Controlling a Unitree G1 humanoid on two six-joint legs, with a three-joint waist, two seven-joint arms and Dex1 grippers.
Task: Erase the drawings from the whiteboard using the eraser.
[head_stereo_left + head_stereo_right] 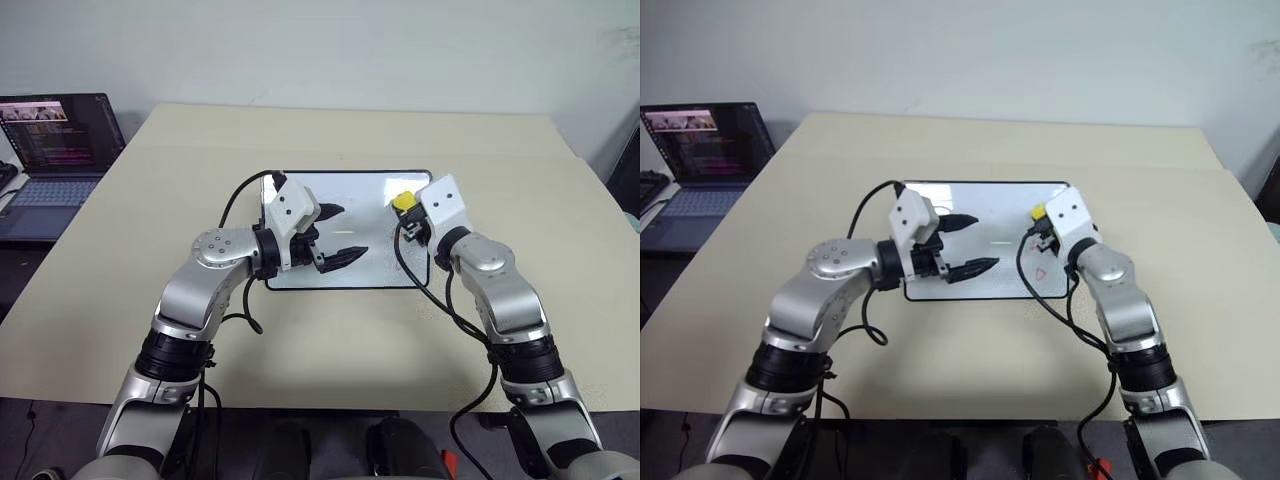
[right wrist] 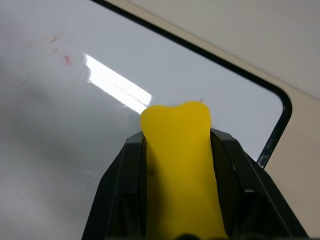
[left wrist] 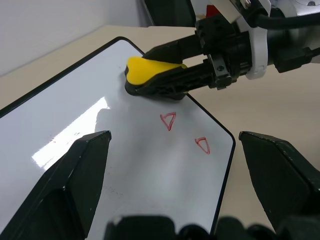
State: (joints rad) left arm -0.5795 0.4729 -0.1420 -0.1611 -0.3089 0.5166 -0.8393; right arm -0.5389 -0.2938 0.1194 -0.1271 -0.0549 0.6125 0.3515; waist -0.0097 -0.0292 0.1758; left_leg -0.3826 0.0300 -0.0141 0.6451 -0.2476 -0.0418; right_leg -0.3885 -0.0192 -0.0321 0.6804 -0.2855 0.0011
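Note:
The whiteboard (image 1: 360,195) lies flat in the middle of the tan table. My right gripper (image 1: 408,212) is shut on the yellow eraser (image 1: 404,201) over the board's right part; in the left wrist view the eraser (image 3: 150,72) sits low at the surface, and I cannot tell whether it touches. The drawings, two small red triangles (image 3: 168,120) (image 3: 202,145), lie beside the eraser toward the board's near right corner. One triangle (image 1: 1041,272) shows beside my right wrist. My left gripper (image 1: 340,233) hovers open over the board's left half, empty.
An open laptop (image 1: 55,150) stands on a separate surface beyond the table's left edge. Black cables hang from both wrists, the right one over the board's near edge. Faint red smears (image 2: 65,60) mark the board. Bare tabletop (image 1: 350,130) surrounds the board.

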